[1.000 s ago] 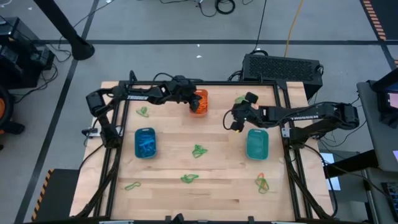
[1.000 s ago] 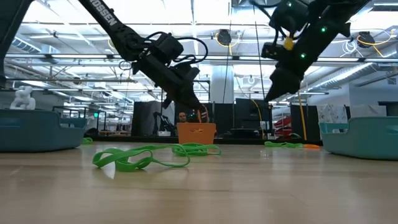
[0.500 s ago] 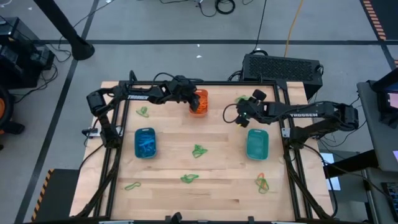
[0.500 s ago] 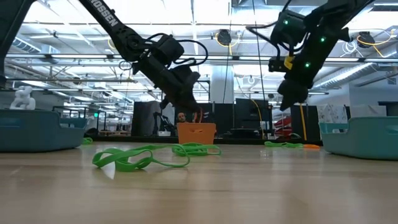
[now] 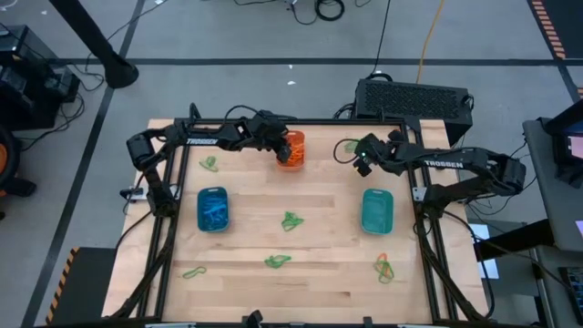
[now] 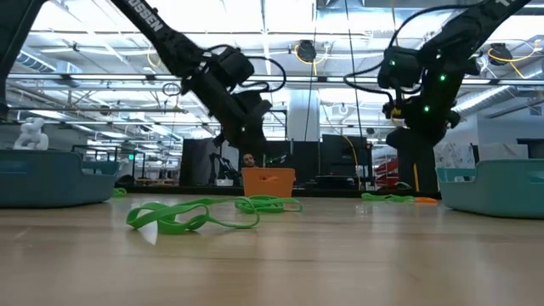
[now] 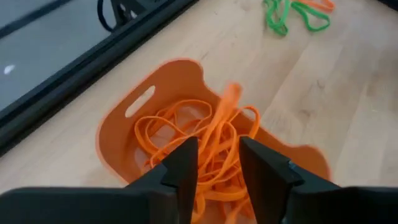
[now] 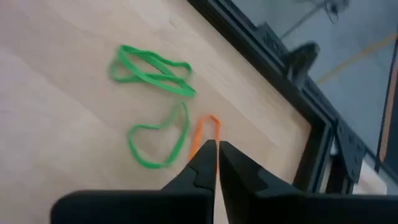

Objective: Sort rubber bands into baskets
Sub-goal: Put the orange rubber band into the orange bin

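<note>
L gripper (image 7: 214, 171) hung right over the orange basket (image 5: 291, 150) at the table's (image 5: 319, 264) far edge, jaws partway apart w/ nothing pinched; an orange band (image 7: 219, 124) was blurred betw. the fingers (image 7: 180, 165), above the heap of orange bands (image 7: 186, 127) already in that basket. R gripper (image 8: 216, 158) sat well apart from the orange basket, toward the far R corner, jaws closed tight together, tips still up above a single orange band (image 8: 205, 130) lying on the wood; it didn't have hold of it yet. Two green bands (image 8: 152, 71) lay just beside that one. Blue basket (image 5: 212, 209) stood nearer the camera side than the orange basket, on the L, w/ blue bands inside; teal basket (image 5: 377, 210) matched it on the R. More green bands (image 5: 291, 220) lay betw. those two, w/ others (image 5: 278, 261) nearer the front edge, and a mixed orange/green clump (image 5: 384, 268) in front of the teal basket.
</note>
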Robot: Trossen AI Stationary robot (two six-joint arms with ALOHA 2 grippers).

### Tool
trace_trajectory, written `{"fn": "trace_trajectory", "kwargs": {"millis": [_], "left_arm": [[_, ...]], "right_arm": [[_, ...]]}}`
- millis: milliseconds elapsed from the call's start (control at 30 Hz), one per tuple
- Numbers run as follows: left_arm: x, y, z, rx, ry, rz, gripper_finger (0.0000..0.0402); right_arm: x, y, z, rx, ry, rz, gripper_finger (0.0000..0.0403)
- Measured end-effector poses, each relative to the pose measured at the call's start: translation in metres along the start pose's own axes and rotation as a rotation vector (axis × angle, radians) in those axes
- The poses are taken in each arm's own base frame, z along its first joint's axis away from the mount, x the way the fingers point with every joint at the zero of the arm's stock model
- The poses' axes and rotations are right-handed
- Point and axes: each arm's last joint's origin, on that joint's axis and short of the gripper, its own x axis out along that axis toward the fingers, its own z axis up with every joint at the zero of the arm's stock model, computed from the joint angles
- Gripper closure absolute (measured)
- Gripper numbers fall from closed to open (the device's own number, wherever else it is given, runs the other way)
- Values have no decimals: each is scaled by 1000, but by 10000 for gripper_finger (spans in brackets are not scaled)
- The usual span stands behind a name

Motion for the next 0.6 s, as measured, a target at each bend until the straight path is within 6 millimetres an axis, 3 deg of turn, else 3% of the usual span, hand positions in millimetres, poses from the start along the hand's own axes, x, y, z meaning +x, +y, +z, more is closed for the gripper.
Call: {"fn": "trace_trajectory", "kwargs": {"millis": [133, 300, 600], "left_arm": [[-17, -2, 23, 15, 4, 6, 272], [-36, -10, 38, 45, -33, -13, 271], [-54, -13, 36, 77, 32, -42, 271]], "right_arm": [[8, -9, 1, 80, 46, 37, 390], [22, -25, -2, 143, 160, 97, 351], [49, -38, -3, 157, 235, 72, 262]]}}
